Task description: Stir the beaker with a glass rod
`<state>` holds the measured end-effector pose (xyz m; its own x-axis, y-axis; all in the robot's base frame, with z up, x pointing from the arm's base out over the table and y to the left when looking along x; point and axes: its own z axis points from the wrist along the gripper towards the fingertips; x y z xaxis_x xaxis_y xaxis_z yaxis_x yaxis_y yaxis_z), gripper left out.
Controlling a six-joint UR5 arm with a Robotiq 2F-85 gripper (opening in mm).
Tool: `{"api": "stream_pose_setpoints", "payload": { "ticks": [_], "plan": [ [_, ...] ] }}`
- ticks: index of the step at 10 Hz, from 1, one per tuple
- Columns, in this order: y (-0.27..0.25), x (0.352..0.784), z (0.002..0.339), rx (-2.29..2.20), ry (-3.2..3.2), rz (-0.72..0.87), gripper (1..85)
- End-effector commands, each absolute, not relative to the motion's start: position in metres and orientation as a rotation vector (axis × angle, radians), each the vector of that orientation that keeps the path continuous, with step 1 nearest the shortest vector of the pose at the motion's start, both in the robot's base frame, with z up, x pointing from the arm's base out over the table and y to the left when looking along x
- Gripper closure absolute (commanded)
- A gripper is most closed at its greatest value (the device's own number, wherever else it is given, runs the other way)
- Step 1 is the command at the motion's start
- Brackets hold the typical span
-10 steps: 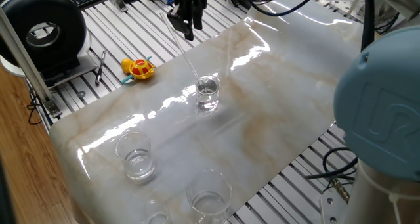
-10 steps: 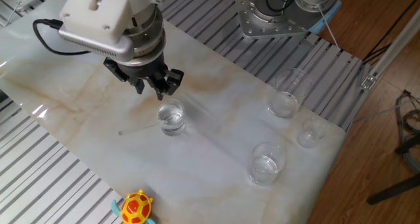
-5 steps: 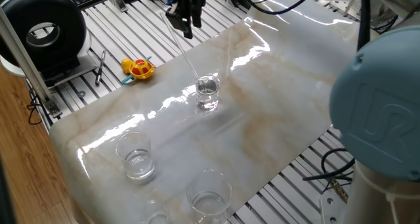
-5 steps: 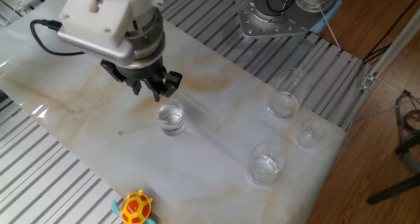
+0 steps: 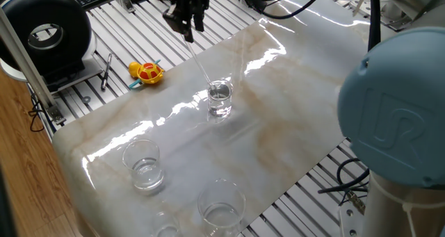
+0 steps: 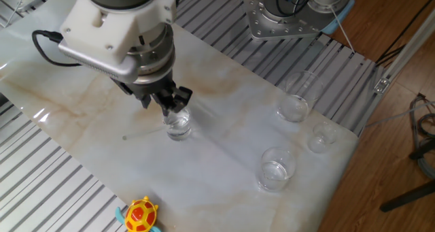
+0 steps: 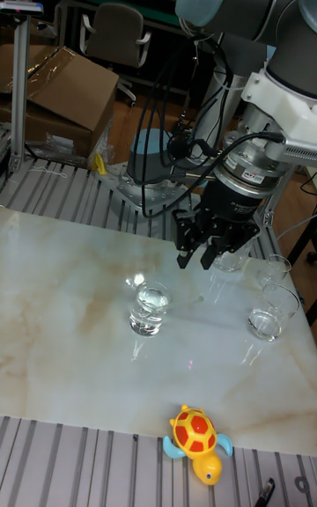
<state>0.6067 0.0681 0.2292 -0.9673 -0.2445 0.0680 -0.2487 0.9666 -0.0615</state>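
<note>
The beaker [image 5: 220, 101] [image 6: 179, 125] [image 7: 148, 309] stands near the middle of the marble table and holds clear liquid. The glass rod [image 5: 199, 63] slants from the liquid up and to the left, its upper end outside my gripper [image 5: 188, 33]. The gripper is empty, well above the beaker's rim. In the other fixed view the gripper [image 6: 170, 108] hangs just over the beaker. In the tall fixed view the gripper [image 7: 209, 262] is to the beaker's right, and the rod is too faint to trace there.
Wider glass beakers stand at one end of the table [image 5: 143, 165] [image 5: 221, 208] [image 6: 294, 99] [image 6: 275, 169], with a small one [image 6: 321, 137] by the edge. A yellow-red toy turtle [image 5: 147, 72] [image 6: 141, 213] lies off the marble. A black round device [image 5: 49, 32] stands on the slatted frame.
The gripper has shifted sideways without the rod, left in one fixed view and closer over the beaker in the other. The rod's lower end stays in the beaker.
</note>
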Motion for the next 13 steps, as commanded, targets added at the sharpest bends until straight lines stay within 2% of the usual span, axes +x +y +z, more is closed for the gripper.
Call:
{"api": "stream_pose_setpoints", "payload": {
  "ticks": [1, 6, 10, 13],
  "plan": [
    [0.082, 0.612, 0.229, 0.300, -3.090, 0.039, 42.7],
    [0.077, 0.620, 0.229, 0.260, -3.119, 0.077, 42.7],
    [0.063, 0.624, 0.226, 0.411, -3.071, 0.174, 42.7],
    [0.067, 0.630, 0.218, 0.505, -3.045, 0.164, 43.0]
  ]
}}
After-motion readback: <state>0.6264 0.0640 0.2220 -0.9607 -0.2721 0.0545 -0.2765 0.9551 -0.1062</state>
